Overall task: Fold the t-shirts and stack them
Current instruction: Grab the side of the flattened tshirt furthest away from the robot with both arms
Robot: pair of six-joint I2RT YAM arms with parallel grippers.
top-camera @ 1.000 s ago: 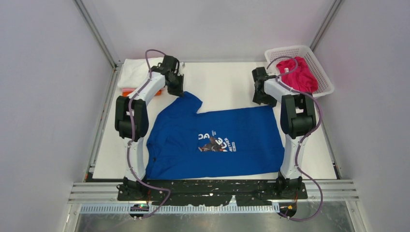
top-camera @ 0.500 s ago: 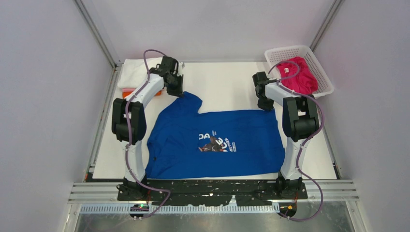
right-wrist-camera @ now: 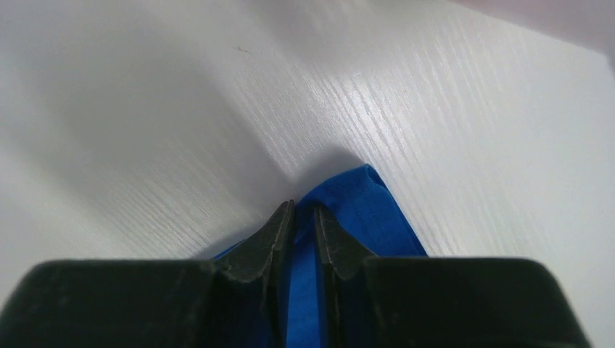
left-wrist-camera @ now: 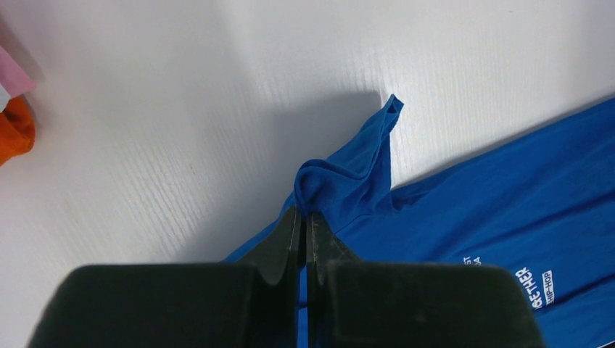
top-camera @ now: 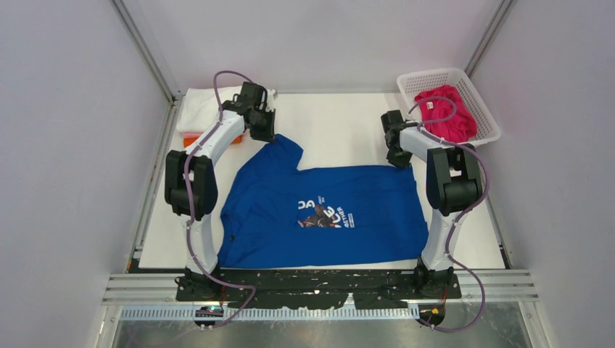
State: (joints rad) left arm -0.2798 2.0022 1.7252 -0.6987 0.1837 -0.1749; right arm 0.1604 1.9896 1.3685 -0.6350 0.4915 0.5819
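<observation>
A royal blue t-shirt (top-camera: 326, 210) with a small white chest print lies spread flat across the table. My left gripper (top-camera: 270, 138) is at its far left corner, shut on a bunched fold of the blue cloth (left-wrist-camera: 341, 181); its fingertips (left-wrist-camera: 302, 212) press together on it. At the shirt's far right corner, my right gripper (top-camera: 397, 161) has its jaws drawn in close, with a strip of the blue cloth (right-wrist-camera: 362, 196) between them (right-wrist-camera: 303, 205). A magenta t-shirt (top-camera: 446, 112) lies crumpled in the basket.
The white lattice basket (top-camera: 435, 74) stands at the far right corner. At the far left sits a stack of folded tees, white (top-camera: 199, 109) above orange (top-camera: 192, 138). The left wrist view shows the orange edge (left-wrist-camera: 14, 130) and a pink edge (left-wrist-camera: 14, 76).
My right gripper has shifted slightly toward the near side onto the blue t-shirt's far right corner and is closing on the cloth. My left gripper has stayed shut on the far left corner, moving slightly back.
</observation>
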